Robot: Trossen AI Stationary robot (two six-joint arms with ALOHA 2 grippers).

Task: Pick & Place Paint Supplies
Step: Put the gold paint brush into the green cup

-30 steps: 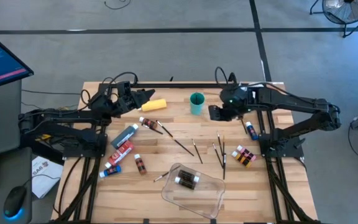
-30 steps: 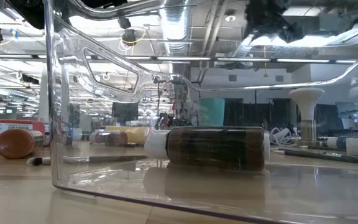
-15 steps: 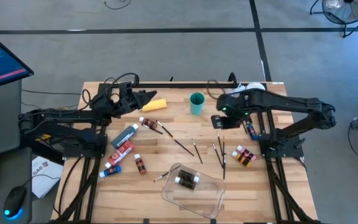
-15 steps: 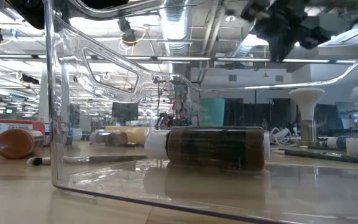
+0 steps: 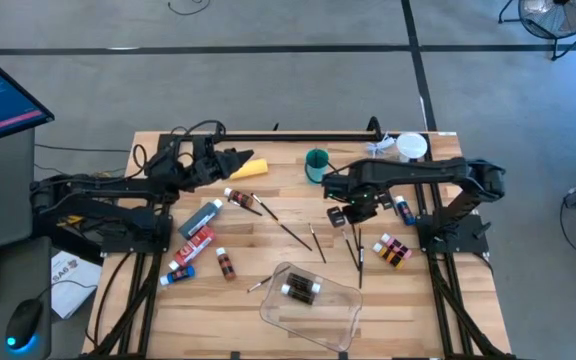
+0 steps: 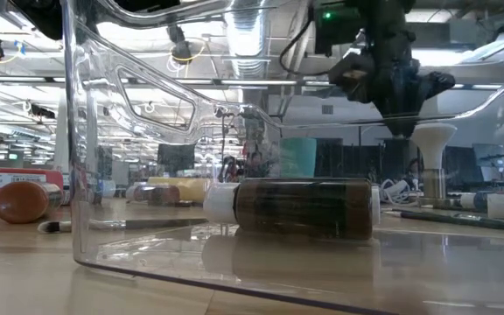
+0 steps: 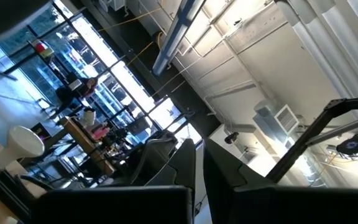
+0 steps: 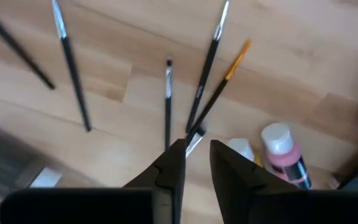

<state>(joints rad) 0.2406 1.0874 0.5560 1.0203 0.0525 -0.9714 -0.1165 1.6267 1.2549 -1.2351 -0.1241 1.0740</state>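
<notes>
Moved the right pincer (image 5: 337, 214) away from the round teal cup (image 5: 316, 165) since a moment ago, and over to the thin dark-handled paint brushes (image 5: 355, 246) near the middle of the wooden worktop (image 5: 258, 240). Holds it just above them now, pointing down, fingers (image 8: 169, 168) open only a crack and gripping nothing. Seen past those fingers in the right wrist view: a few brushes lying spread on the wood, with one orange-tipped brush (image 8: 227, 76) crossing a dark one (image 8: 207, 65), and a small pink bottle with a white cap (image 8: 284, 155) just beside them. Keeps the left pincer (image 5: 238, 157) at the far left part of the worktop, clenched tight and empty, its tip right next to the yellow block. Shows mostly ceiling and windows in the left wrist view. Leaves the grey paint tube (image 5: 203, 217), the red paint tube (image 5: 198, 243) and the blue paint tube (image 5: 180, 272) lying together on the left side, with a small brown bottle (image 5: 226, 264) near them. Has two more brown bottles with white caps (image 5: 300, 291) lying on their sides inside the clear rectangular plastic tray (image 5: 340, 322) at the near edge. Has a little bunch of small paint bottles (image 5: 393, 250) on the right, close to the brushes.
</notes>
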